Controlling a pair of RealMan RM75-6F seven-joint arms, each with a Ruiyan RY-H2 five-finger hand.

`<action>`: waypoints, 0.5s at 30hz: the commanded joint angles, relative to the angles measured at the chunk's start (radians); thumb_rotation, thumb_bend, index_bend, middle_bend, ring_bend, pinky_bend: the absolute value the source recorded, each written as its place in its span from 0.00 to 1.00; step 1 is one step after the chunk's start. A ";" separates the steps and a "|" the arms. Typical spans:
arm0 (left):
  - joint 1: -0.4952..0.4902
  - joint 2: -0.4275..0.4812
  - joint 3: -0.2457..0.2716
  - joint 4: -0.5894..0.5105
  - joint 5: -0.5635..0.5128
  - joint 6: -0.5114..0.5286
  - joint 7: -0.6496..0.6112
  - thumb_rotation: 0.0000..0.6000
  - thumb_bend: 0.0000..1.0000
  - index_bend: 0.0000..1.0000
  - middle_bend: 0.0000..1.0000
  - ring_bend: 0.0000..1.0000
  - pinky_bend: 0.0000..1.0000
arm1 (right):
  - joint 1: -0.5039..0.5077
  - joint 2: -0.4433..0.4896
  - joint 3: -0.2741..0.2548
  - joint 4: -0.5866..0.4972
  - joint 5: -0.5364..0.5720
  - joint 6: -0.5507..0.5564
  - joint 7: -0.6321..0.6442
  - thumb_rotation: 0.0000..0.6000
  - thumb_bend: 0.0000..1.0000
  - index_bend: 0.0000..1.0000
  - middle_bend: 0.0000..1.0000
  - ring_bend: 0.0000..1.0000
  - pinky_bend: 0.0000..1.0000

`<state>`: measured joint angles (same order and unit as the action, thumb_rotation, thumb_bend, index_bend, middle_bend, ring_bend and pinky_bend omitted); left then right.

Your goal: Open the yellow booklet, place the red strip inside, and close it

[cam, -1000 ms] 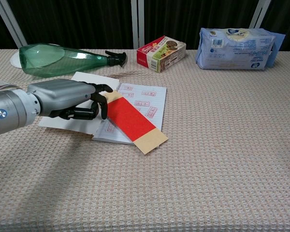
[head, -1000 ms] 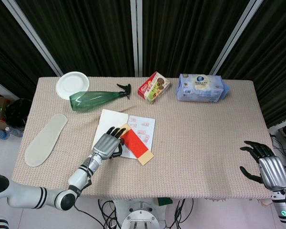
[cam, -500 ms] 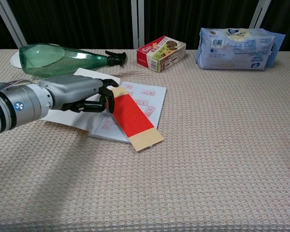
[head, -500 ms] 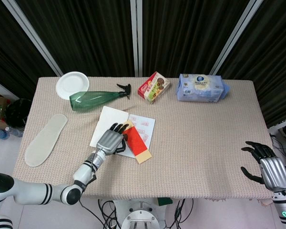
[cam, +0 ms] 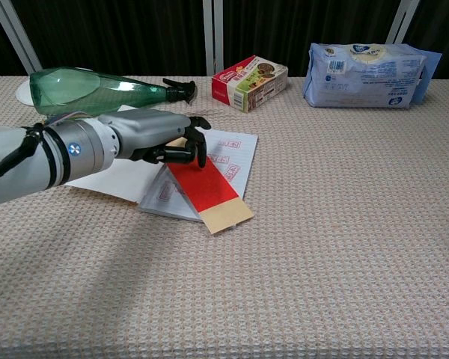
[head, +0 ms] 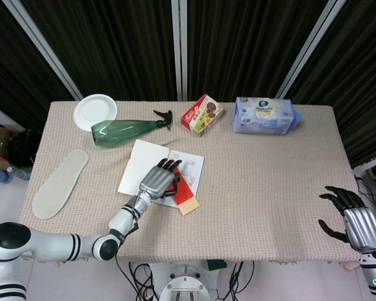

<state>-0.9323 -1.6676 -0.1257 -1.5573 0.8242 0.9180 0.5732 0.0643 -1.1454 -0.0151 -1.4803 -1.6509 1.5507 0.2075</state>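
The booklet (head: 140,164) lies open just left of the table's middle, its white pages (cam: 232,153) printed with small red stamps. The red strip (cam: 206,187) with tan ends lies slanted across the right page, its lower end (head: 188,205) sticking out past the booklet's front edge. My left hand (head: 160,179) rests palm down on the booklet, fingers spread and bent, with the fingertips (cam: 197,155) touching the strip's upper end. It grips nothing. My right hand (head: 357,221) hangs open off the table's front right corner, seen only in the head view.
A green spray bottle (head: 122,132) lies just behind the booklet, a white plate (head: 94,111) beyond it. A snack box (head: 202,115) and a blue tissue pack (head: 265,115) stand at the back. A pale insole (head: 59,184) lies at the left edge.
My left hand has slid right and forward, from the left page onto the strip's upper end. The strip has turned a little and now covers less of the page. The right hand barely moved.
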 commanded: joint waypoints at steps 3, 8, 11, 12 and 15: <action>0.027 0.015 0.055 -0.055 0.129 0.044 -0.004 0.27 0.61 0.23 0.00 0.00 0.05 | 0.004 -0.003 0.000 0.002 -0.004 -0.005 0.001 1.00 0.21 0.32 0.17 0.18 0.22; 0.026 -0.031 0.046 -0.029 0.168 0.072 0.008 0.54 0.29 0.15 0.00 0.00 0.05 | 0.009 -0.009 -0.001 0.007 -0.010 -0.009 0.002 1.00 0.21 0.32 0.17 0.18 0.22; 0.011 -0.073 0.011 0.008 0.163 0.070 0.005 0.52 0.24 0.15 0.00 0.00 0.05 | 0.009 -0.007 -0.001 0.005 -0.013 -0.007 0.000 1.00 0.21 0.32 0.17 0.18 0.22; 0.004 -0.083 -0.001 0.016 0.150 0.061 0.005 0.50 0.23 0.15 0.00 0.00 0.05 | 0.009 -0.006 -0.001 0.004 -0.013 -0.005 -0.001 1.00 0.21 0.32 0.17 0.18 0.22; -0.022 -0.119 -0.035 0.054 0.103 0.039 0.023 0.46 0.23 0.14 0.00 0.00 0.05 | 0.006 -0.004 -0.001 0.002 -0.014 0.001 -0.002 1.00 0.21 0.32 0.17 0.18 0.22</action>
<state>-0.9355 -1.7620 -0.1382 -1.5291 0.9548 0.9714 0.5829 0.0703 -1.1495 -0.0164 -1.4786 -1.6652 1.5515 0.2057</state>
